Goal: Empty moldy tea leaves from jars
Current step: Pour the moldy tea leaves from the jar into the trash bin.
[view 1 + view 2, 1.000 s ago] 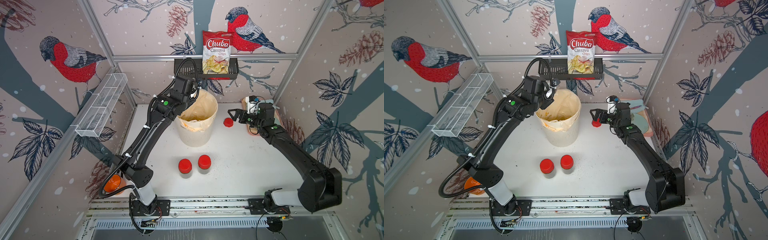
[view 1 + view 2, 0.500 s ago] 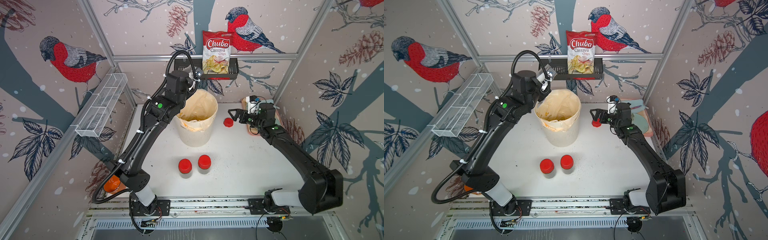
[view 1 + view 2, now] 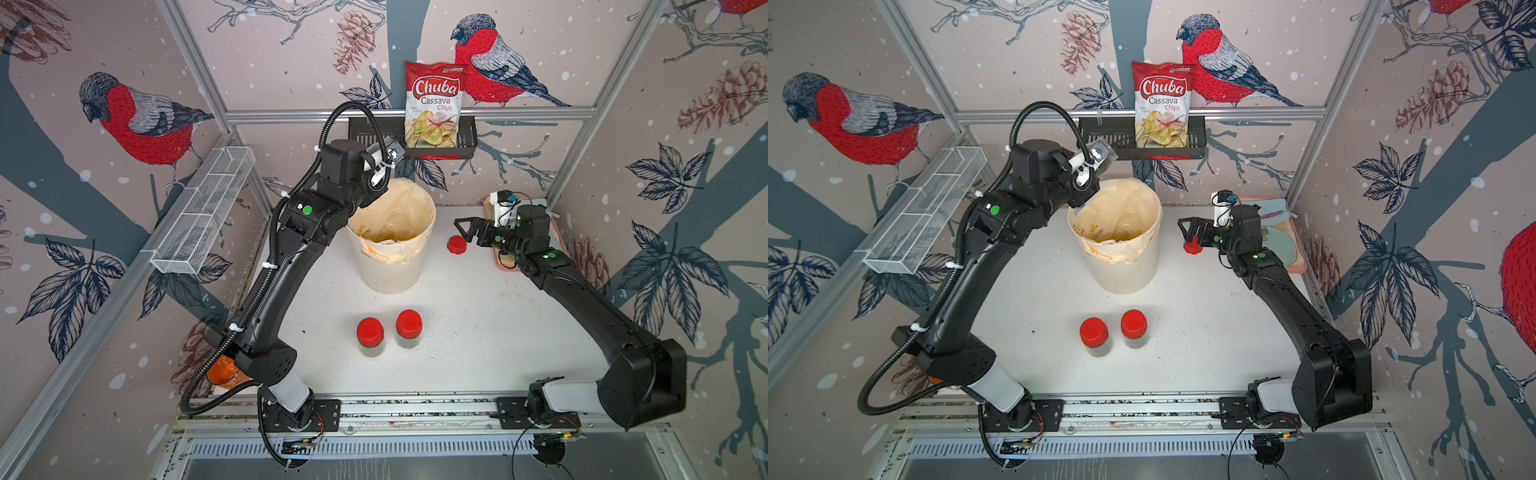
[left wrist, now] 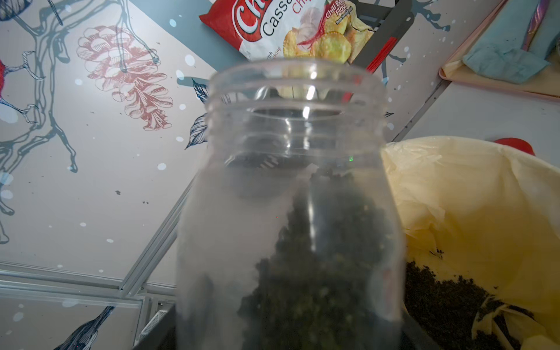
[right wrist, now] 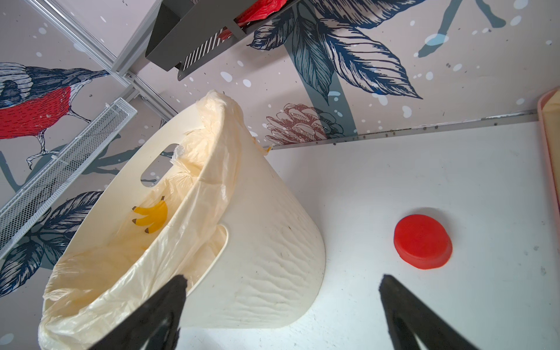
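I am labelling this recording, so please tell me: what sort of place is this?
Probably a staged robot test booth, not a home kitchen: bird-printed wall panels in a bare aluminium frame, and two black robot arms bolted to a metal rail.

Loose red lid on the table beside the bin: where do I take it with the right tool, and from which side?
Take the red lid across its rim, coming straight down from above. It lies flat on the table and is a low disc with little side wall, so a sideways approach would likely scrape the tabletop. The right tool is already open wide.
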`<state>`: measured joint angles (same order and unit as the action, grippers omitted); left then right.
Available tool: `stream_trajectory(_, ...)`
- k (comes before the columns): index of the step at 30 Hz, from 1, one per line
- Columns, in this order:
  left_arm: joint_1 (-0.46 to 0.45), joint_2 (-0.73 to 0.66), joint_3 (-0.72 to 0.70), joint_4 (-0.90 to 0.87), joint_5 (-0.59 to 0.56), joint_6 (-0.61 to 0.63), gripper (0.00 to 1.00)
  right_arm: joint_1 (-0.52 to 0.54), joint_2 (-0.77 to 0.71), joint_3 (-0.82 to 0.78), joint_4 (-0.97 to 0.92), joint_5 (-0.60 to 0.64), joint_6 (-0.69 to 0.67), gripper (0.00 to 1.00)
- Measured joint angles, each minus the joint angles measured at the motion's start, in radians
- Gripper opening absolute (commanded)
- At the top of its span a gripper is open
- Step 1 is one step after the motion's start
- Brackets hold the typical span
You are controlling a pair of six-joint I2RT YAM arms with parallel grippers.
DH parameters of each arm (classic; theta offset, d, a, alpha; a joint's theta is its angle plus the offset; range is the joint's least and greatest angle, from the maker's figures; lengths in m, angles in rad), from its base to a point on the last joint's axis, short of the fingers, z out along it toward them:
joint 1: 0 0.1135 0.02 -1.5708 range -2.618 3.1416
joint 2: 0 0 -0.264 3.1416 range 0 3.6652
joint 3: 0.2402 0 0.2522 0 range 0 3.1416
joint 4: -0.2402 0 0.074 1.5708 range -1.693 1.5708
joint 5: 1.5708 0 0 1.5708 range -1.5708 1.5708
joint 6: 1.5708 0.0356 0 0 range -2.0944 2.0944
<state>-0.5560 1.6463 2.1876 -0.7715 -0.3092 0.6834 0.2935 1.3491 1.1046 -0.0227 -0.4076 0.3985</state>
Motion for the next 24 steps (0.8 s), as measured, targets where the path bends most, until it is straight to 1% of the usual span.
stream_trajectory(4,0.011,-0.005,0.002,-0.056,0.089,-0.056,0.49,0.001,-0.014,0.0,-0.013,0.001,0.0,0.99)
stream_trajectory(8,0.03,0.006,0.002,-0.108,0.117,-0.1,0.48,0.001,-0.034,-0.012,-0.012,0.0,-0.001,0.99)
stream_trajectory(14,0.036,0.082,0.043,-0.229,0.124,-0.135,0.47,0.003,-0.035,-0.029,-0.016,0.0,0.0,0.99)
stream_trajectory(18,0.038,0.124,0.106,-0.31,0.113,-0.157,0.48,0.005,-0.036,-0.043,-0.016,-0.009,0.0,1.0)
stream_trajectory(21,0.038,0.148,0.154,-0.343,0.101,-0.183,0.48,0.005,-0.036,-0.045,-0.016,-0.014,0.002,1.0)
stream_trajectory(24,0.039,0.166,0.167,-0.364,0.095,-0.214,0.47,0.008,-0.036,-0.048,-0.016,-0.019,0.019,0.99)
